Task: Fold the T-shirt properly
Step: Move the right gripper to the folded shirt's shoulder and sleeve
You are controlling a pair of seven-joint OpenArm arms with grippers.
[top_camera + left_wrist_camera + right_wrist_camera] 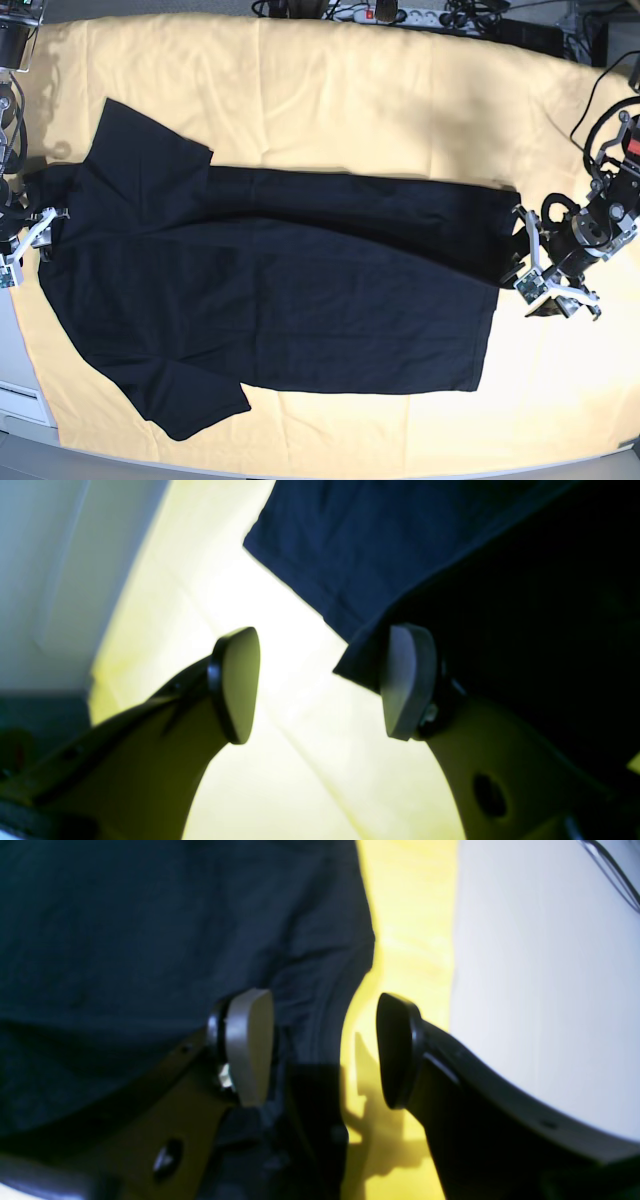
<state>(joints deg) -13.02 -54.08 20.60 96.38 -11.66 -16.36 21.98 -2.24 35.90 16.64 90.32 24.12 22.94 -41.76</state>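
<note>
The black T-shirt point(270, 290) lies flat and sideways on the yellow cloth point(350, 90), its sleeves to the left and its hem to the right. My left gripper point(527, 262) stands open at the middle of the hem. In the left wrist view the left gripper point(324, 682) holds nothing, and the T-shirt point(375, 545) edge reaches only its right pad point(407, 680). My right gripper point(35, 232) is open at the shirt's left edge. In the right wrist view the right gripper point(322, 1047) straddles the T-shirt point(150, 940) edge, with one pad point(250, 1045) over the fabric.
A power strip and cables point(390, 12) lie along the far edge. The yellow cloth point(410, 915) ends at a white table surface point(540, 990) beside the right gripper. A black cable point(600, 100) loops above the left arm.
</note>
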